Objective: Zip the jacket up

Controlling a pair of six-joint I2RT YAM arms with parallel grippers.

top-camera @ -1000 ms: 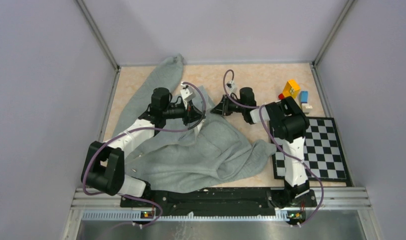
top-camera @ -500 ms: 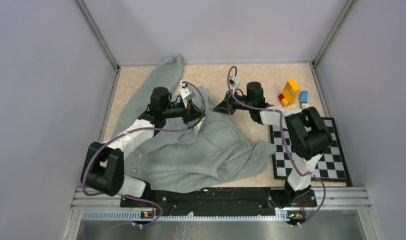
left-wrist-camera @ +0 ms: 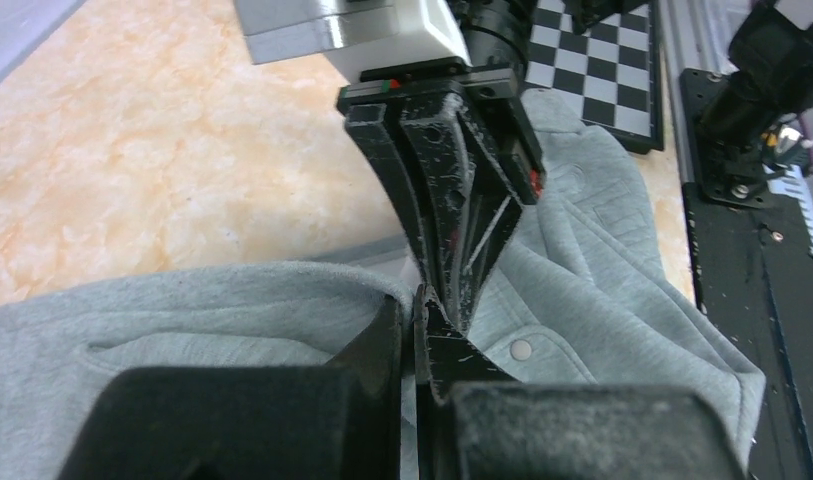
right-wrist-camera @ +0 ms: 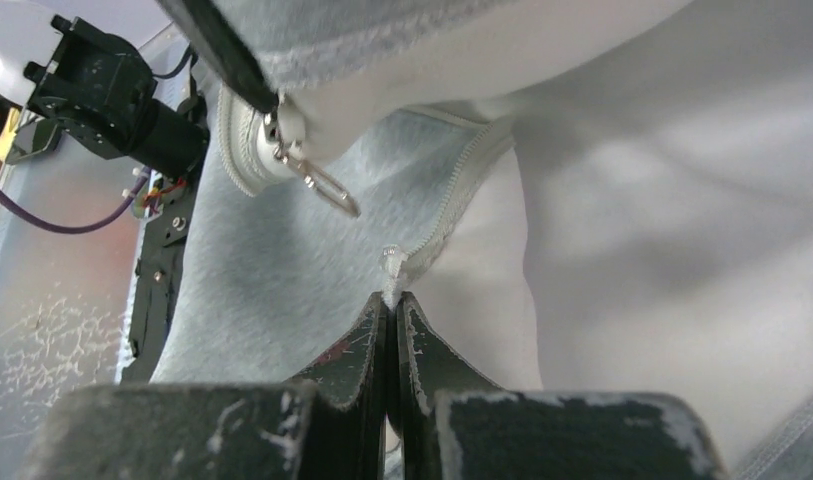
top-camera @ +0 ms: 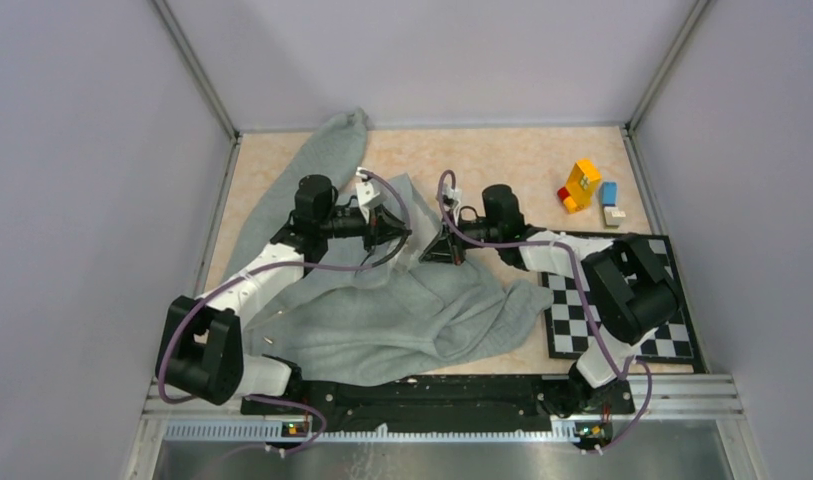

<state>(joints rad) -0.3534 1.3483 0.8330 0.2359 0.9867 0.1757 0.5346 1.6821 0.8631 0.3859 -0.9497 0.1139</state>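
The light grey jacket [top-camera: 382,310] lies rumpled from the far left corner to the near middle. My left gripper [top-camera: 400,233] is shut on a fold of its front edge, seen close in the left wrist view [left-wrist-camera: 415,300]. My right gripper [top-camera: 434,252] meets it almost tip to tip. In the right wrist view it [right-wrist-camera: 392,298] is shut on the end of the white zipper tape [right-wrist-camera: 462,190]. The metal slider [right-wrist-camera: 287,135] with its pull tab [right-wrist-camera: 327,190] hangs just above, on the other front edge. A snap button [left-wrist-camera: 522,349] shows on the jacket.
A black-and-white checkerboard [top-camera: 632,300] lies at the right, partly under the right arm. Coloured blocks [top-camera: 582,185] and a blue block [top-camera: 608,192] stand at the far right. Walls close in the table on three sides; a metal rail [top-camera: 442,410] runs along the near edge.
My right gripper has swung nearer, from the jacket's far edge to meet the left gripper's tips. The right elbow has moved out over the checkerboard. The left gripper has barely moved.
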